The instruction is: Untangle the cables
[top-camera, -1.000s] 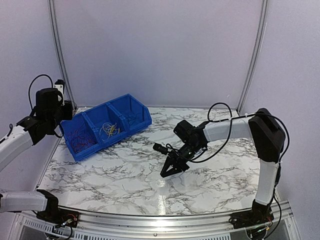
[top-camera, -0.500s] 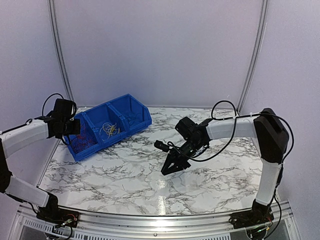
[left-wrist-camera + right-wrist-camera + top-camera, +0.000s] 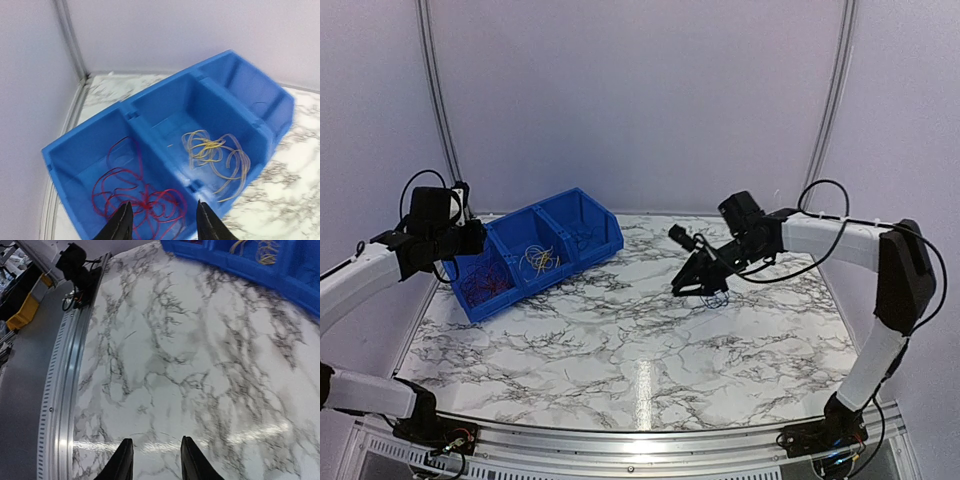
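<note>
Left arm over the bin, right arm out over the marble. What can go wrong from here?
1. The left hand hangs open right over the red cables in the end compartment of the blue bin; a strand might snag on it and get dragged out.
2. A thin dark-blue cable loop sits by the right hand, whose wrist view shows nothing gripped; it may lie loose on the veined table, easy to miss.

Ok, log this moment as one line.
left gripper open above red cables in blue bin | right gripper open above table | yellow cables in middle compartment | dark cable loop below right gripper
</note>
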You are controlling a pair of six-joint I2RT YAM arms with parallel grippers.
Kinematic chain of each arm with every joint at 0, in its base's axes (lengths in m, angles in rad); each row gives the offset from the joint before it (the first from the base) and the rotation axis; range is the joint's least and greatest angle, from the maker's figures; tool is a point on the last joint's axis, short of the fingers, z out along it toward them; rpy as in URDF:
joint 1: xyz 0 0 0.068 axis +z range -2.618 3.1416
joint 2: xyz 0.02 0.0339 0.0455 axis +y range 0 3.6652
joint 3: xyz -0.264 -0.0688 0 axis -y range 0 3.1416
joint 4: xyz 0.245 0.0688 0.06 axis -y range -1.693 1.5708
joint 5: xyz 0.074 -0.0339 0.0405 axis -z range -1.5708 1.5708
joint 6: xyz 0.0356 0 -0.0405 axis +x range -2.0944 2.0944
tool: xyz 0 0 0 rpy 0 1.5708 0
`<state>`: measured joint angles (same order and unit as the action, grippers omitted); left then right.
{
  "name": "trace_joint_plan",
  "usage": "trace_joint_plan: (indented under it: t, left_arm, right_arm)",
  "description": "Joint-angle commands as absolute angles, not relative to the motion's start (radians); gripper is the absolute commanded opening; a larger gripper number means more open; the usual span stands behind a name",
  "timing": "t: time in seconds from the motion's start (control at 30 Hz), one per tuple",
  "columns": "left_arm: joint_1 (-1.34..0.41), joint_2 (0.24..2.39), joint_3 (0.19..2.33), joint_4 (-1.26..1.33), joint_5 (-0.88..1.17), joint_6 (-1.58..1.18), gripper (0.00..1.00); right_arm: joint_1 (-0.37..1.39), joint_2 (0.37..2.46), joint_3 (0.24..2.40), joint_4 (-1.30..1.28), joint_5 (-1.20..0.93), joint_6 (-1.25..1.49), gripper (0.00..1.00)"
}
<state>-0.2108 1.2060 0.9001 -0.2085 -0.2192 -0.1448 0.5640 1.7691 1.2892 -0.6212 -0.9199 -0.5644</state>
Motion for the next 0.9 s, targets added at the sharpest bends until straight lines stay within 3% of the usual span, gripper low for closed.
trace_joint_plan:
  t: [0.0, 0.13, 0.3, 0.4, 0.6, 0.87]
  left_arm:
    - [-0.331, 1.106, 0.918, -0.08, -0.043, -0.135, 0.41]
    - [-0.524, 1.122, 0.965, -0.08, -0.079, -0.162, 0.44]
    - [-0.762, 1.209, 0.983, -0.022, -0.157, -0.187, 0.51]
    - [-0.893, 1.297, 1.002, -0.009, -0.153, -0.193, 0.5]
    - [-1.033, 1.405, 1.01, 0.077, -0.184, -0.27, 0.51]
    - [-1.08, 1.46, 0.985, 0.134, -0.21, -0.325, 0.51]
  right_arm:
    - [0.382, 1.617, 1.258, -0.45, -0.739, -0.438, 0.39]
    - [0.292, 1.606, 1.243, -0.412, -0.495, -0.447, 0.41]
    - [0.283, 1.71, 1.26, -0.425, -0.341, -0.545, 0.38]
    - [0.283, 1.795, 1.302, -0.434, -0.269, -0.581, 0.36]
    - [0.283, 1.933, 1.368, -0.411, -0.182, -0.657, 0.34]
    - [0.284, 2.077, 1.452, -0.43, -0.25, -0.669, 0.4]
